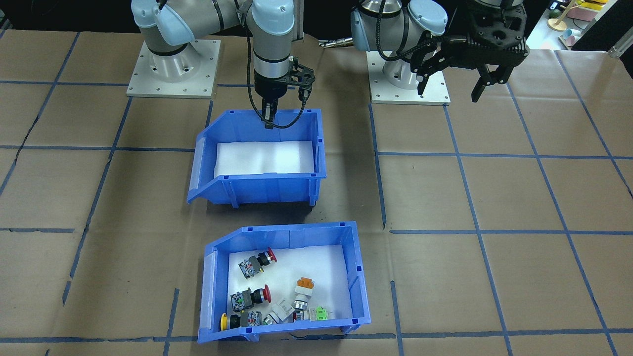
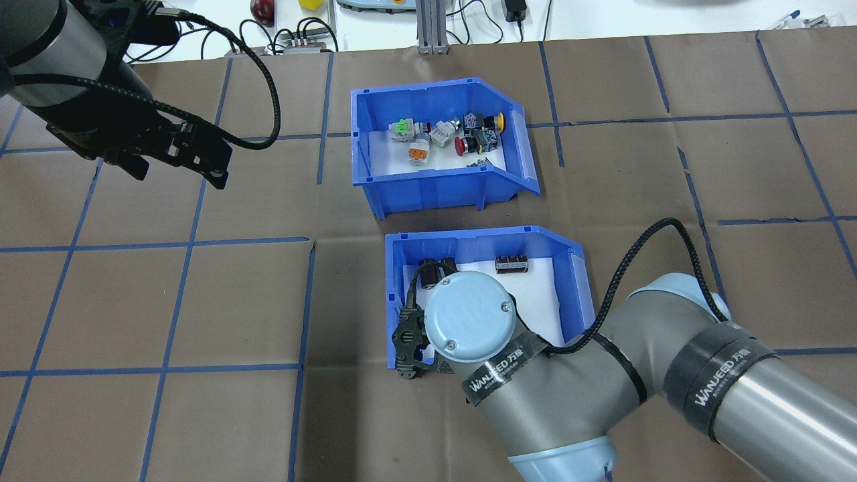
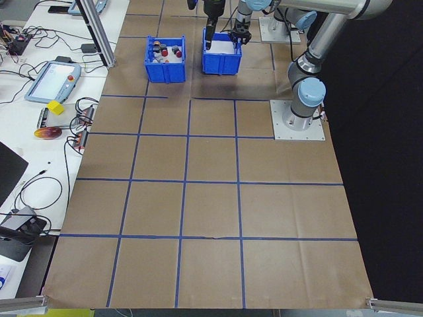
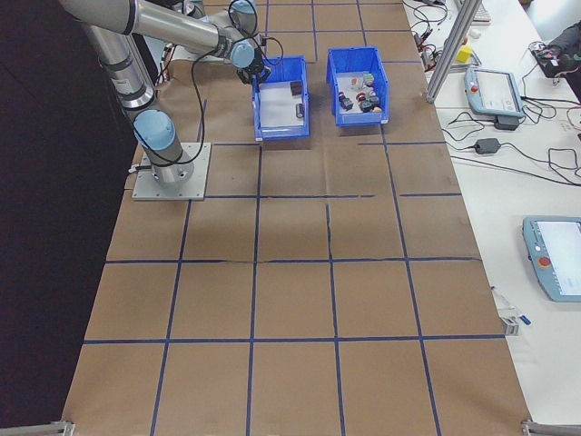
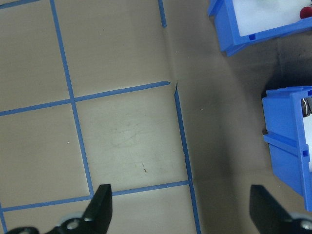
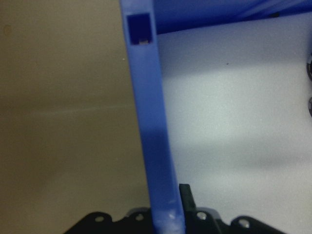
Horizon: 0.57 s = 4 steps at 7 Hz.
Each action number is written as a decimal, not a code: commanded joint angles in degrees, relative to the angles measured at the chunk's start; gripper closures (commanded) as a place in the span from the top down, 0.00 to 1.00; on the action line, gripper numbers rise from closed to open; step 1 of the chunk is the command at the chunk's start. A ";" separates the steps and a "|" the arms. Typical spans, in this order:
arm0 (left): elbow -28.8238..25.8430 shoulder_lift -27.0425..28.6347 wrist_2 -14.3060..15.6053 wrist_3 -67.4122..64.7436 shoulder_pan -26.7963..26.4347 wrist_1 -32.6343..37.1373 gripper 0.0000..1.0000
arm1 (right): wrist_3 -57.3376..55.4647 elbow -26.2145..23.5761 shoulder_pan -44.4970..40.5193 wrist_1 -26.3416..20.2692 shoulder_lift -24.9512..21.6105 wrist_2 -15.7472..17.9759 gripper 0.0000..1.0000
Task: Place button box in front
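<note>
button box (image 2: 435,144) sits at table's far edge from my base, untouched | second blue bin (image 2: 482,281) just beside it on my side, blocking front slot | my right gripper (image 6: 168,214) clamped on that bin's back wall, likely to shift it clear | left gripper (image 2: 177,144) spread wide, idle over bare table (image 2: 201,301)

Two high views face each other across the table (image 1: 494,198), two look along it from its ends — wrist cameras sit close, all sharing the blue bins (image 2: 435,140).
</note>
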<state>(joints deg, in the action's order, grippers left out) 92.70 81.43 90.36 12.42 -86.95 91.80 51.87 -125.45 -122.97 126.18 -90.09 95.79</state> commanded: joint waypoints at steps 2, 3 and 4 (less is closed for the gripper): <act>0.55 0.39 -0.19 -2.47 0.03 0.40 0.99 | -0.46 0.20 -0.08 0.21 0.09 0.36 1.00; 1.69 -0.30 -0.45 -5.97 0.03 0.31 0.99 | -0.20 1.34 0.97 -0.23 -0.96 0.45 1.00; 1.78 -0.14 -0.54 -6.53 0.03 -0.30 0.99 | -0.02 3.09 1.59 -2.93 -3.14 0.54 1.00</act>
<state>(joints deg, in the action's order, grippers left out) 94.04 81.40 89.97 7.61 -86.92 91.96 51.63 -124.03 -122.20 125.38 -91.28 96.21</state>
